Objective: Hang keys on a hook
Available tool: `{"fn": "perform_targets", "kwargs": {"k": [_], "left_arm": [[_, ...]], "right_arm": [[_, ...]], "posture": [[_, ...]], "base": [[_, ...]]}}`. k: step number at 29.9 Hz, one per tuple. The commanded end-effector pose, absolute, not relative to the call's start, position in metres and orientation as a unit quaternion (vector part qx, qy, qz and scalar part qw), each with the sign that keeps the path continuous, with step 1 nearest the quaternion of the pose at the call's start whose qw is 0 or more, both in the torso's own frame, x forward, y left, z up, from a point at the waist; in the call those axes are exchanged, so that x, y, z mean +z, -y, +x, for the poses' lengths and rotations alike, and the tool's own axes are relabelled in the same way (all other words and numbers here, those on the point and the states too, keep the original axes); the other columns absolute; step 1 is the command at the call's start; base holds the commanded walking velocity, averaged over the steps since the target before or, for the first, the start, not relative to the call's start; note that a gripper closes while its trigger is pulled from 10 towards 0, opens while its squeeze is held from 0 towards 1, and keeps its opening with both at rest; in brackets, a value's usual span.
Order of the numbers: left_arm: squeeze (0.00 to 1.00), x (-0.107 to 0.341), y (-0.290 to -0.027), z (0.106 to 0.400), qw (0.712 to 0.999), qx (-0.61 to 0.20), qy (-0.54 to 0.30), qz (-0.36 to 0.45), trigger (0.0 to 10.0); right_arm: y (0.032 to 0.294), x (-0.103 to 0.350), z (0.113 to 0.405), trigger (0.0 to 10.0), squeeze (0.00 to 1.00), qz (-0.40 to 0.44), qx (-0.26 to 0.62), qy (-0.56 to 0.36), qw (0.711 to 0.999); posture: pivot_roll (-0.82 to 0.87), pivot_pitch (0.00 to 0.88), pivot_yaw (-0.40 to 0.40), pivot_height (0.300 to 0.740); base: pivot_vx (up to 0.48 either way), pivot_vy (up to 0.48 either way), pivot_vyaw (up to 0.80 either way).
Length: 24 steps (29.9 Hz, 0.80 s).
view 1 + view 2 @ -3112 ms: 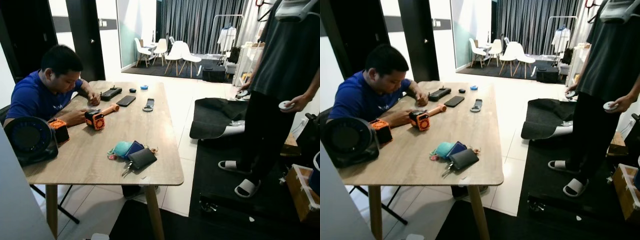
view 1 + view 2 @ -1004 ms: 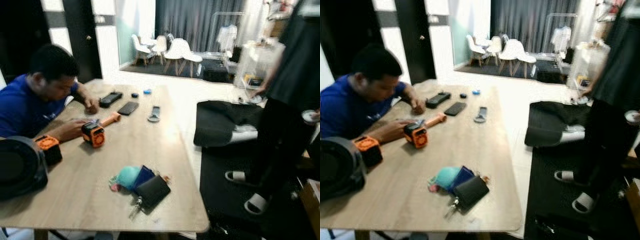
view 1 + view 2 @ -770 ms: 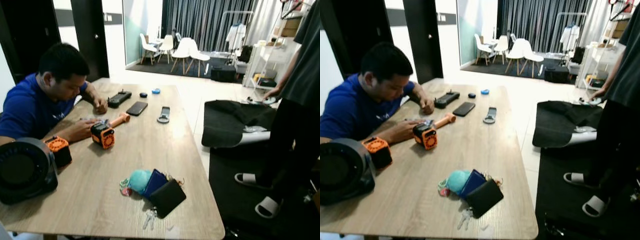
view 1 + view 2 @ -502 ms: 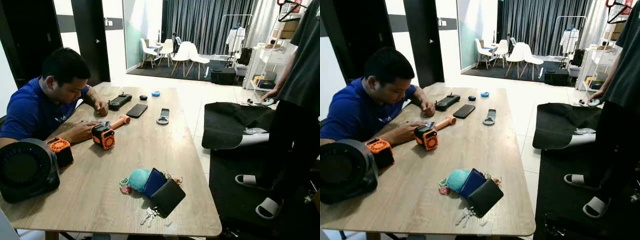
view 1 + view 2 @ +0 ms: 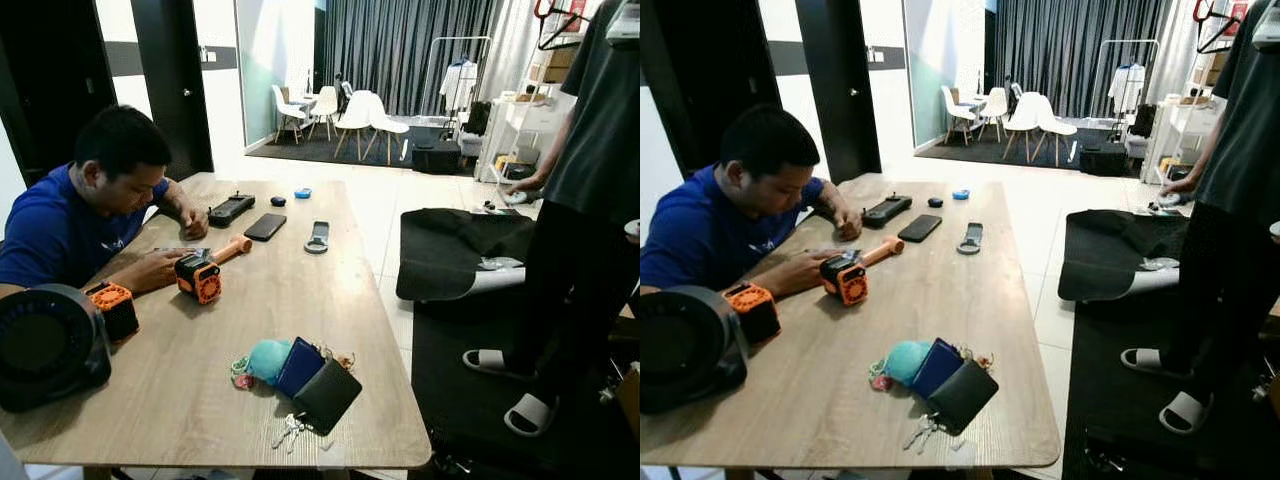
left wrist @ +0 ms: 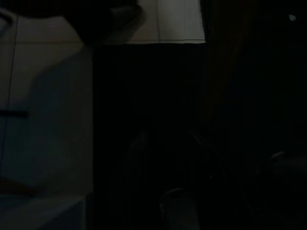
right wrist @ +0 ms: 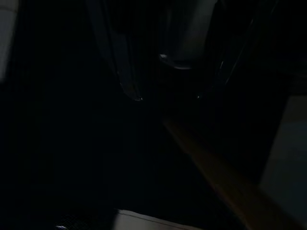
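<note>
So the keys (image 5: pixel 290 431) are sitting right at the near edge of the wooden table (image 5: pixel 300 290), a small silver bunch fanned out toward the robot, touching the corner of a black wallet (image 5: pixel 326 396). That wallet leans against a dark blue card holder (image 5: pixel 299 366), and there's a teal fuzzy ball (image 5: pixel 267 359) plus some little charms on the far side, so it all looks like one clump on the same ring, though I can't tell for sure what's actually attached to what. The clump runs on a diagonal, fuzzy ball farther away and to the left, keys nearest and pointing at the table edge. From the head camera the bunch is pretty much dead centre, maybe a touch left, so neither arm has an obvious advantage; my guess is either could come straight down over the edge. Both arms seem to be hanging low, since the wrist cameras are almost black and just catch floor. The left one is too dark to say whether the fingers are apart or together. In the right wrist picture two finger outlines (image 7: pixel 125 72) stand apart with a gap, nothing between them. No hook that I can make out yet. A person in blue (image 5: pixel 75 220) sits at the table's left side, another stands off to the right (image 5: pixel 580 200).
</note>
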<state>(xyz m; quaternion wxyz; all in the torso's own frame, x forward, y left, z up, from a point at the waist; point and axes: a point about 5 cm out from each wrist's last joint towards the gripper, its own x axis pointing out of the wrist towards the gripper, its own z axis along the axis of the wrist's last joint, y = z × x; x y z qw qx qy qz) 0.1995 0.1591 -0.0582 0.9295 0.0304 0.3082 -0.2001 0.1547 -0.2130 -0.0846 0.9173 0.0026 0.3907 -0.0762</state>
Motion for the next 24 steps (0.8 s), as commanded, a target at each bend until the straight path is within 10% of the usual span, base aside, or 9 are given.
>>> {"fn": "perform_targets", "kwargs": {"k": [1, 13, 24], "left_arm": [[0.00, -0.053, -0.172, 0.201, 0.933, -0.202, -0.292, 0.052, 10.0], [0.00, -0.046, -0.177, 0.194, 0.934, -0.239, -0.264, 0.039, 10.0], [0.00, -0.053, -0.167, 0.191, 0.923, -0.251, -0.285, 0.052, 10.0]], "right_arm": [[0.234, -0.077, 0.156, 10.0, 0.00, -0.011, -0.129, -0.358, 0.925], [0.325, 0.024, 0.221, 10.0, 0.00, -0.042, -0.242, -0.086, 0.966], [0.253, 0.114, 0.323, 10.0, 0.00, -0.023, 0.028, 0.025, 0.999]], "posture": [[0.06, 0.009, 0.016, 0.740], [0.04, 0.010, 0.032, 0.740], [0.03, 0.000, 0.027, 0.740]], "base": [[0.000, 0.000, 0.00], [0.000, 0.000, 0.00], [0.000, 0.000, 0.00]]}}
